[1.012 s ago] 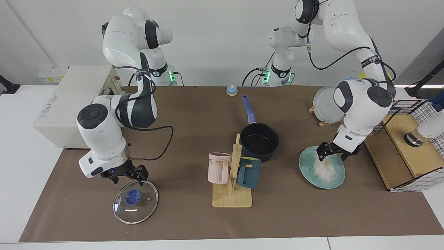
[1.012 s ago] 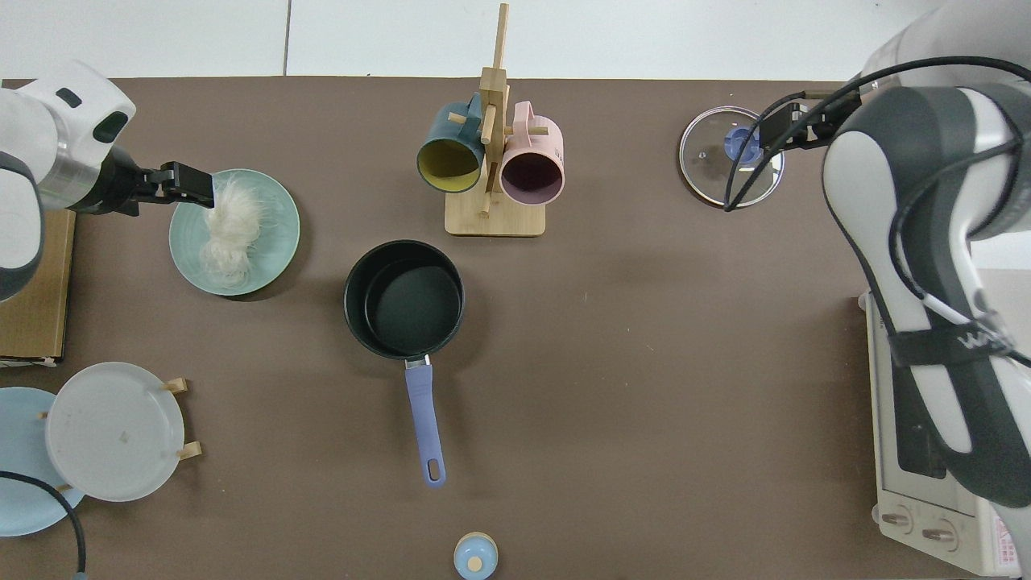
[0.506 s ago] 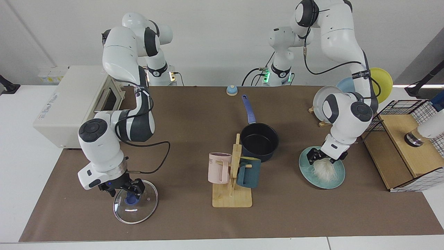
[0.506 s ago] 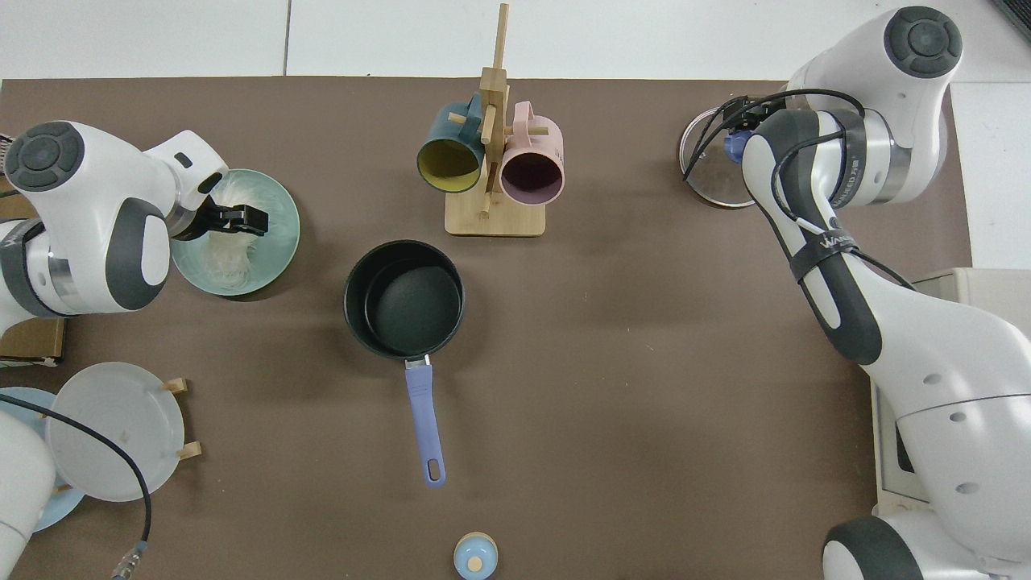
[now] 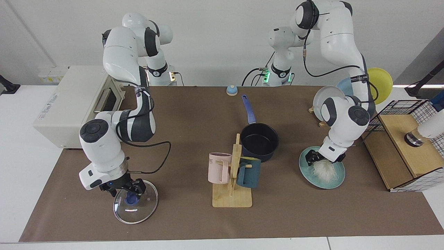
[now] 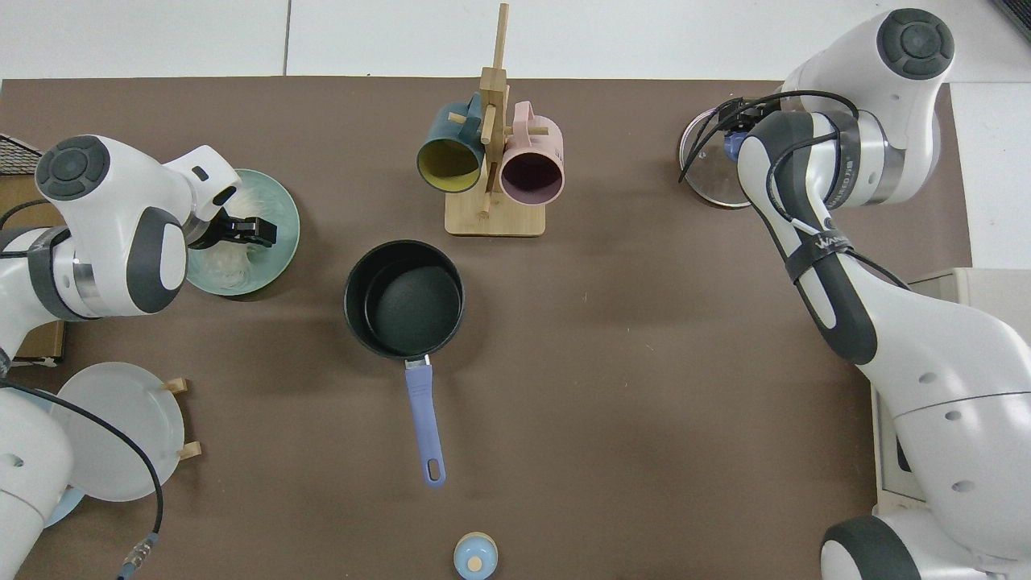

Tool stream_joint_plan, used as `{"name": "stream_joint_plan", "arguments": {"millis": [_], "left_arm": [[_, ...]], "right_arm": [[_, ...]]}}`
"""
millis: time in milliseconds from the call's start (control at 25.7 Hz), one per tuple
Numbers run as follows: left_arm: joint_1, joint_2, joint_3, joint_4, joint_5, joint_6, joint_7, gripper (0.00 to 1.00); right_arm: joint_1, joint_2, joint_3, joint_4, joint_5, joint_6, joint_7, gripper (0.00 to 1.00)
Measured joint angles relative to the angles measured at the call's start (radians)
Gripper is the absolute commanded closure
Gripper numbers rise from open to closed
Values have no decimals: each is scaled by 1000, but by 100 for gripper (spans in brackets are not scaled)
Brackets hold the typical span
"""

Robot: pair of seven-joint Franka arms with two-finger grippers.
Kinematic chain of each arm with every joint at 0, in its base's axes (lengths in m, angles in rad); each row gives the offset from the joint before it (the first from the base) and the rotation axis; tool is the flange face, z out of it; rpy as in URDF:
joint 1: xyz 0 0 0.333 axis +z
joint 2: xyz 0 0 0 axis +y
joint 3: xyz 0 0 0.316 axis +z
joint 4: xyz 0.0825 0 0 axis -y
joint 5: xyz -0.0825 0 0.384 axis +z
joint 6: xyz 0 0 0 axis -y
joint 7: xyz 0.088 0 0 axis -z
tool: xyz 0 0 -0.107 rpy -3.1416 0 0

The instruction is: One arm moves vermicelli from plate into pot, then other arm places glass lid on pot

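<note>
The teal plate [image 5: 335, 178] [image 6: 280, 256] lies at the facing view's right with the white vermicelli [image 5: 325, 171] [image 6: 222, 263] on it. My left gripper [image 5: 324, 159] [image 6: 246, 230] is down on the bundle, half shut and closing, its fingers astride the strands. The navy pot [image 5: 259, 140] [image 6: 404, 298] stands empty mid-table, its blue handle towards the arms' bases. The glass lid [image 5: 138, 209] [image 6: 712, 182] lies flat at the facing view's left. My right gripper [image 5: 129, 191] is lowered over it, open, with a finger on each side of the blue knob [image 5: 130, 199].
A wooden mug rack [image 5: 233, 196] with a pink and a dark teal mug stands just in front of the pot. A rack of upright plates [image 5: 327, 104], a wooden box with a wire basket [image 5: 406, 149], a beige oven [image 5: 74, 100] and a small blue bell [image 5: 231, 90] ring the mat.
Both arms came down. The right gripper dropped from above the lid to straddle its knob. The left gripper sank onto the vermicelli and shifted slightly towards the pot.
</note>
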Motion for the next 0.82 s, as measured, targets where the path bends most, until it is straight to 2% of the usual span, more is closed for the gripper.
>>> {"name": "stream_joint_plan", "arguments": {"millis": [389,584,817], "left_arm": [[-2,-15,-5,94,3,-162,5,100],[-7,-61,-16,109,3,-239,5,100],[-35,-118,-51,109,3,-335,-62,100]], "right_arm": [[1,0,1,-20,1,14,0,1],[2,-3,1,-54,1,62,0,1],[2,-9,2,-77,1,69,0,2]]}}
